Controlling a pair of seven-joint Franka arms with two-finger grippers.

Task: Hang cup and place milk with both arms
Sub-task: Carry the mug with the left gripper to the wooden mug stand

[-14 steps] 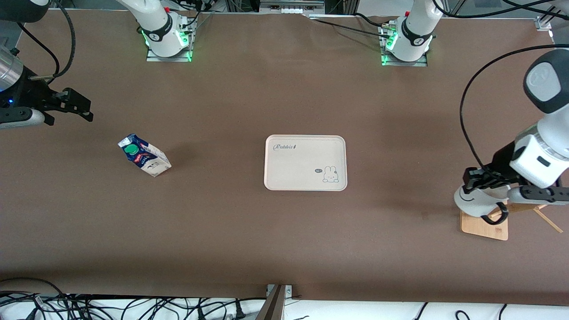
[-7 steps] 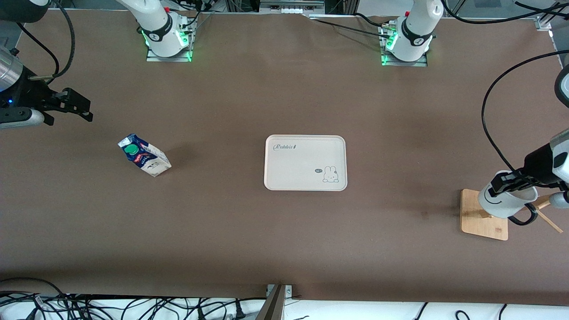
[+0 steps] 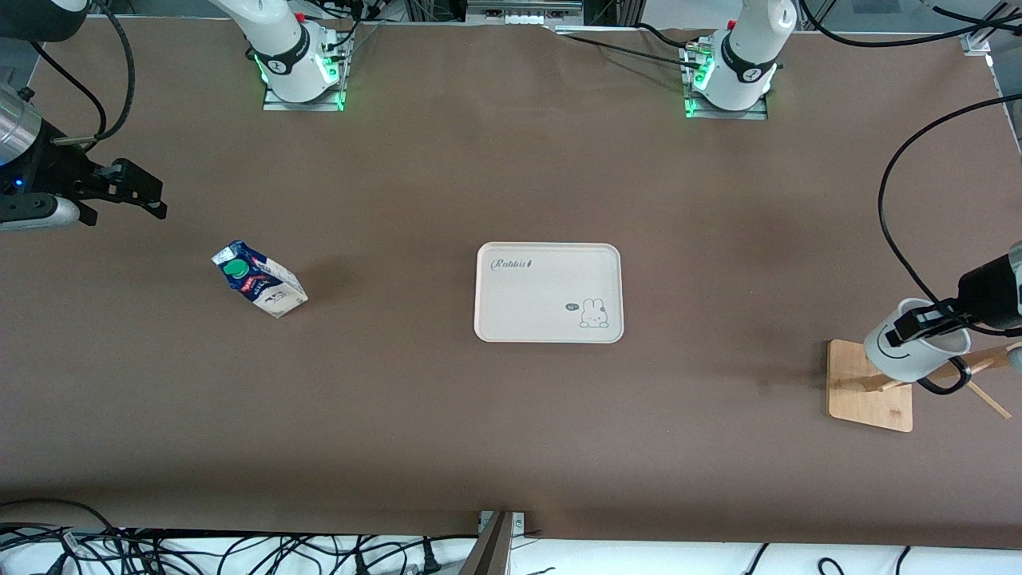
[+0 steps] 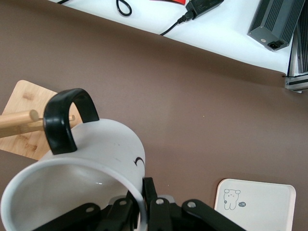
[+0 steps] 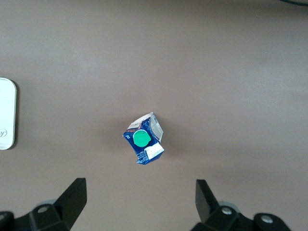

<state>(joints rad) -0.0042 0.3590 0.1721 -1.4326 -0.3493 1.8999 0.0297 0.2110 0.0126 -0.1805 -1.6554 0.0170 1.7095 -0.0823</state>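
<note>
My left gripper (image 3: 918, 323) is shut on the rim of the white cup (image 3: 906, 351) and holds it over the wooden cup rack (image 3: 866, 391) at the left arm's end of the table. In the left wrist view the cup (image 4: 91, 154) shows its black handle (image 4: 65, 118) next to a wooden peg (image 4: 17, 122) of the rack, with my left gripper (image 4: 144, 202) pinching the rim. The milk (image 3: 259, 279) stands on the table toward the right arm's end. My right gripper (image 3: 140, 192) is open and waits high over the table near the milk (image 5: 144, 139).
A white rabbit tray (image 3: 548, 292) lies in the middle of the table; it also shows in the left wrist view (image 4: 255, 204) and the right wrist view (image 5: 6, 115). Cables lie along the table edge nearest the front camera.
My left gripper has carried the cup toward the left arm's end of the table, over the rack's pegs. The right arm and the milk have not moved.
</note>
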